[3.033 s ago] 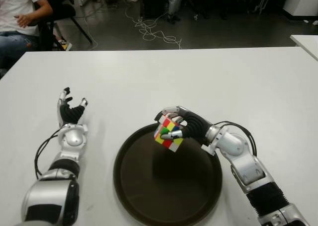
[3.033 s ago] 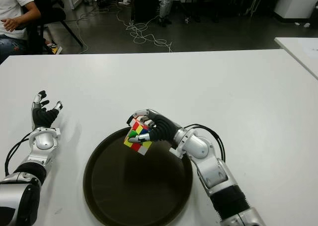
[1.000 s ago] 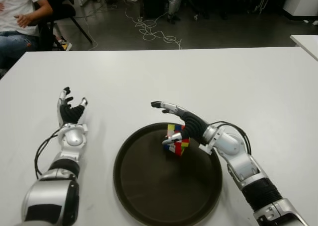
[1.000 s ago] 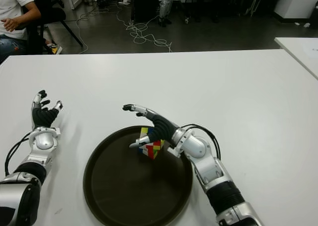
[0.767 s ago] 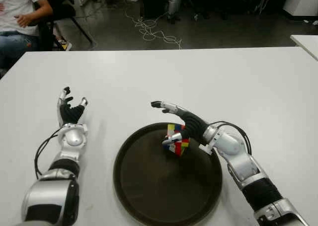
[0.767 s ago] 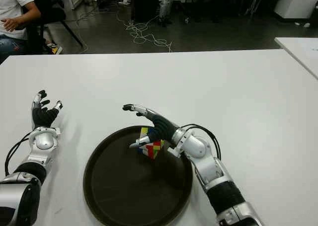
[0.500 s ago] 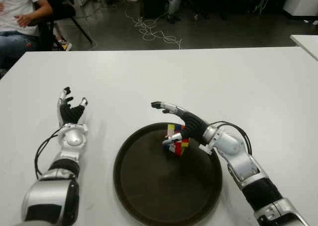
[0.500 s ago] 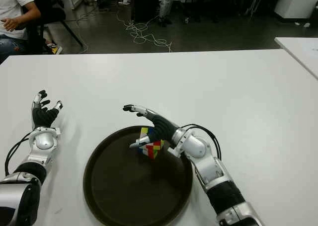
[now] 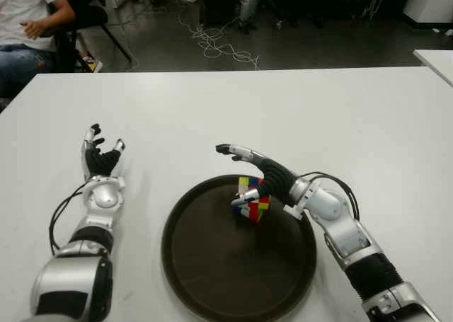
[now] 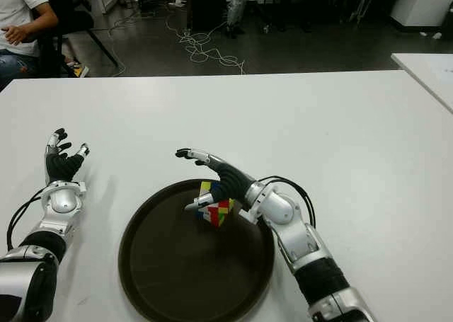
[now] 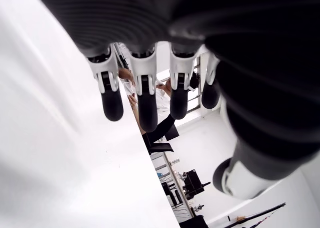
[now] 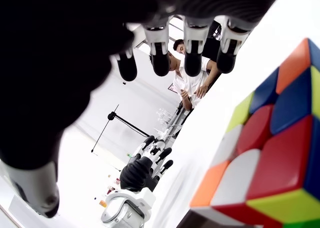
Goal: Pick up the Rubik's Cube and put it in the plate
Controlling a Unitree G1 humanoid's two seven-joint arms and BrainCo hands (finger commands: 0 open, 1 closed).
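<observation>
The Rubik's Cube [image 9: 251,198] lies tilted in the far part of the dark round plate [image 9: 212,265] and fills one side of the right wrist view [image 12: 270,153]. My right hand [image 9: 237,175] hovers just over and behind it. Its fingers [image 12: 192,37] are spread straight and its thumb tip sits close to the cube's left face; nothing is grasped. My left hand [image 9: 99,159] shows at the left of the plate on the white table [image 9: 318,117]. Its fingers [image 11: 145,87] are extended and hold nothing.
A person [image 9: 28,25] sits on a chair beyond the table's far left corner. Cables [image 9: 219,42] lie on the floor behind the table. The corner of another white table [image 9: 435,60] shows at the far right.
Three seconds ago my right hand held the cube above the plate's rim. It has since let go, and the cube lies in the plate. Over the last second almost nothing moved.
</observation>
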